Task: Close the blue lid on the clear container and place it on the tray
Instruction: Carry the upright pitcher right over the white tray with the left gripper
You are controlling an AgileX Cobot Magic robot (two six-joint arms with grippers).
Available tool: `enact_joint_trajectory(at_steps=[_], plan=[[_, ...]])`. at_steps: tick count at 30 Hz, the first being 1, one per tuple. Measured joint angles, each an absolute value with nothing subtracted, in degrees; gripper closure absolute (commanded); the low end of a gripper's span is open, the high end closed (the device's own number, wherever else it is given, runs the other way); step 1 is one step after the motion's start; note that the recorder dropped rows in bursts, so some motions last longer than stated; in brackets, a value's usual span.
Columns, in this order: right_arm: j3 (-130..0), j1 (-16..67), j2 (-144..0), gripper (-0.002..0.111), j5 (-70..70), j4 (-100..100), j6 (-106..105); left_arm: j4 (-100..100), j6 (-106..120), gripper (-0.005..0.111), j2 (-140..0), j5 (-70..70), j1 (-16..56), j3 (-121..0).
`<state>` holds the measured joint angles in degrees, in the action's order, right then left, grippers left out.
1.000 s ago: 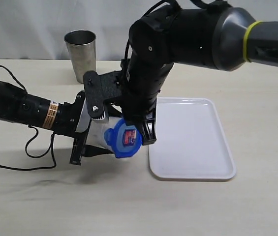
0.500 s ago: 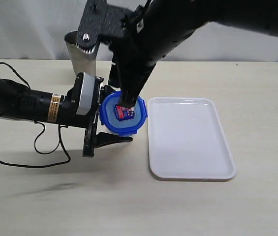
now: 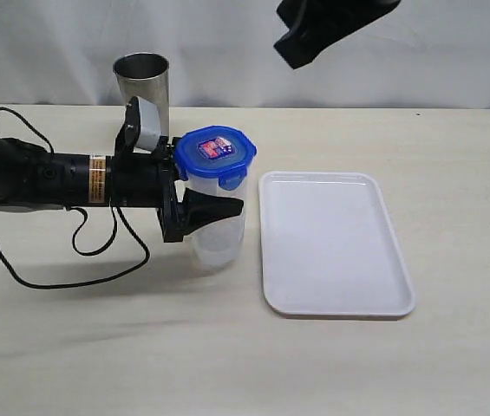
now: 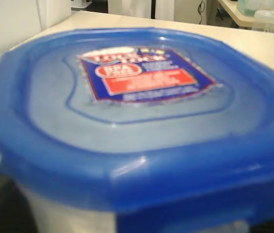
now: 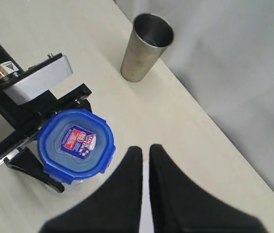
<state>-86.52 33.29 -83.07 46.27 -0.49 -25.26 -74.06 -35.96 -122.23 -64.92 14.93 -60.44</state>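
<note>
Noted container (image 3: 218,238) upright at frame centre-left, just beside tray's (image 3: 340,260) left edge, not on it; capped with lid (image 3: 216,154), sticker up; could not tell whether flaps latched; clasped around its middle by left gripper (image 3: 220,203) reaching in from left edge; found right gripper (image 5: 145,150) pinched together, empty, high at top of frame, well clear of lid; logged cup (image 3: 142,87) behind, upper left.

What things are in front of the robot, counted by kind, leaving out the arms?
blue lid: 1
clear container: 1
steel cup: 1
white tray: 1
Total: 4
</note>
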Motion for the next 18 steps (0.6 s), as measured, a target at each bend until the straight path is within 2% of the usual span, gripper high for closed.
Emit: enact_joint_trajectory(at_steps=[6,12,18], plan=[[-79.69,33.29,-73.32,0.103,41.38,3.20,-24.61,-73.17,-37.12,0.107,-122.23,-64.92,15.40,-60.44],[-66.91,33.29,-57.68,0.103,34.21,4.08,-21.13,-69.25,-37.47,0.107,-122.23,-62.26,18.35,-62.59],[-59.66,33.29,-46.66,0.103,33.05,4.28,-18.64,-68.57,-33.63,0.107,-122.23,-41.96,23.30,-70.65]])
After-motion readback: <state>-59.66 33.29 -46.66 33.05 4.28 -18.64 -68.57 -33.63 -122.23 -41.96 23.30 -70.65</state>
